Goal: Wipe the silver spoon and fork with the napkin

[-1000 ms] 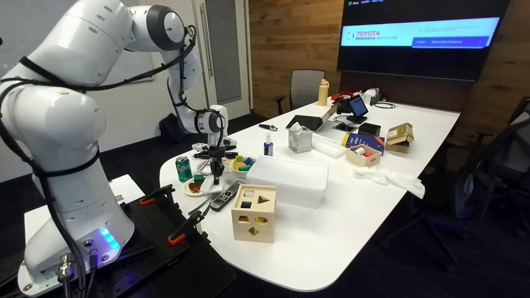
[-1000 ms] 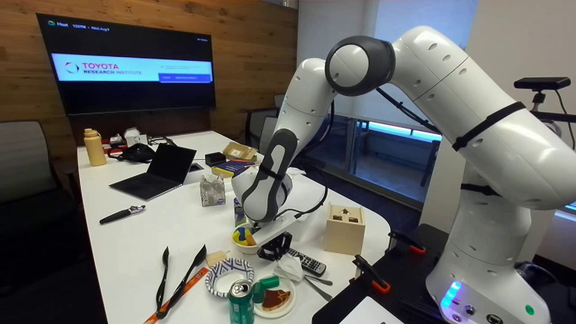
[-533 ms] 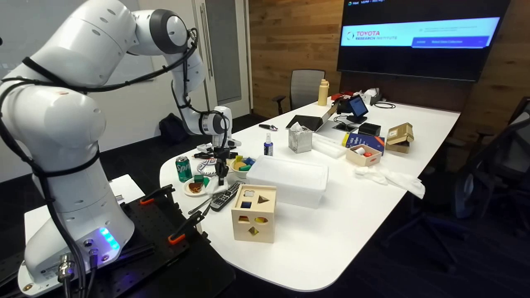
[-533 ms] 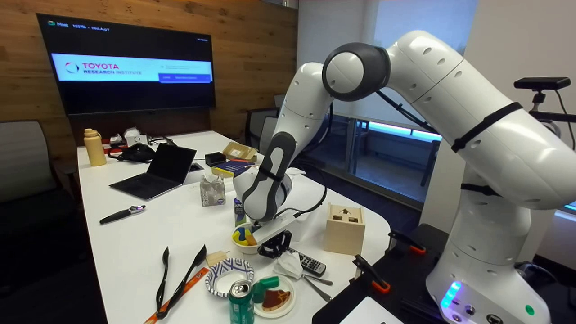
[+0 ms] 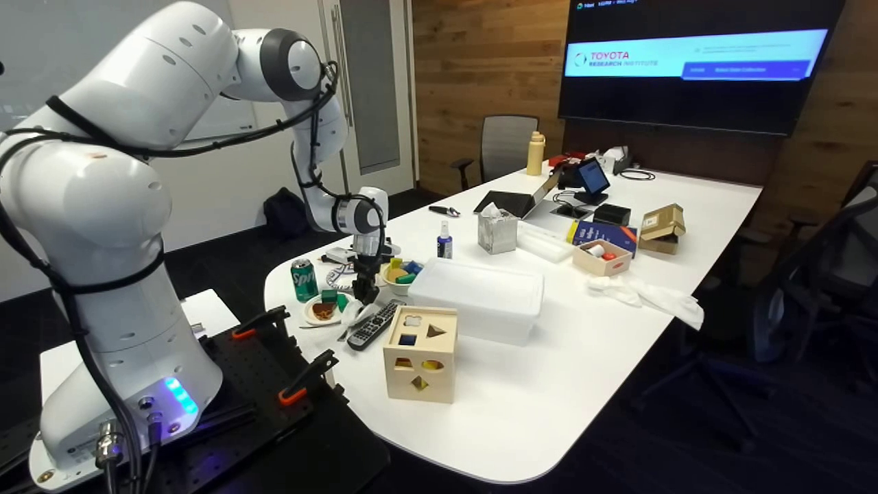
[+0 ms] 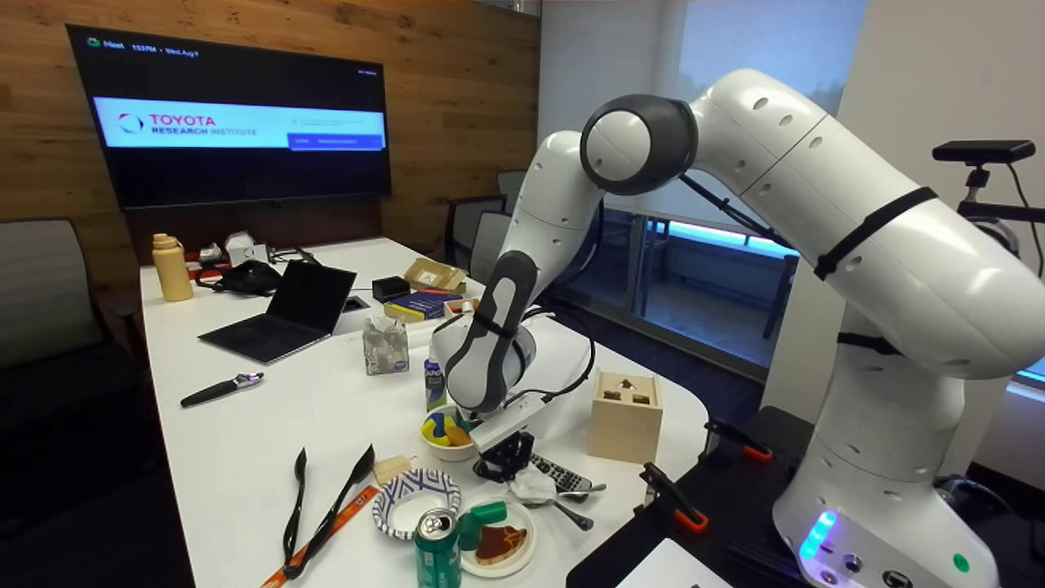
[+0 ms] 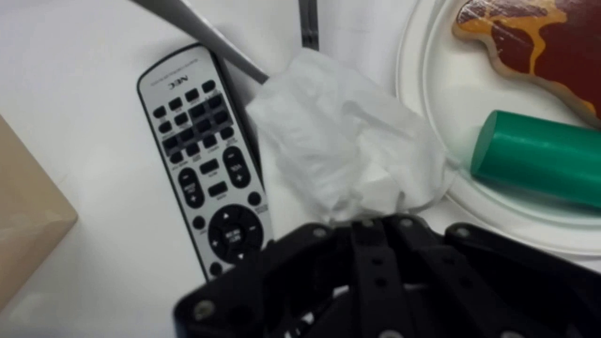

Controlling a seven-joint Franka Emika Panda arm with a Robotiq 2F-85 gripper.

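Since the earlier frame: arm (image 6: 563, 188) is a bit lower, napkin (image 7: 347, 141) is flatter and shifted toward the remote (image 7: 192, 122), spoon and fork (image 6: 583, 521) have swung round and fanned wider. Left to right, wrist view: wooden box (image 7: 28, 211) sits well apart, then the remote. Remote-side utensil (image 7: 202, 37) runs diagonally in from the top edge and under the napkin; looks like it crosses the remote's corner, contact unclear. Plate-side utensil (image 7: 308, 23) points almost straight out ahead of the fingers (image 7: 371, 244), inner end also under the napkin. Can't say which is spoon and which is fork, covered ends hidden. Napkin lies right at the fingertips, between gripper (image 7: 387, 219) and both handles. Fingers are drawn in narrow; I read that as pinching the napkin's near edge, though the grip itself is mostly hidden. Next, the plate (image 7: 415, 70) is just beside the napkin on the right, green cylinder (image 7: 540, 157) and play steak (image 7: 540, 56) on it. Key relation: the visible handles lie ahead of the fingers, plate-side axis close to in line with the reach, remote-side one skewed toward the remote. So my call: wipe along the plate-side handle, keep the stroke lengthwise, light pressure. Nothing visible pins either piece, so sideways strokes probably just drag them into remote or plate. Looks mid-wipe to me; can't judge how clean they are from here.
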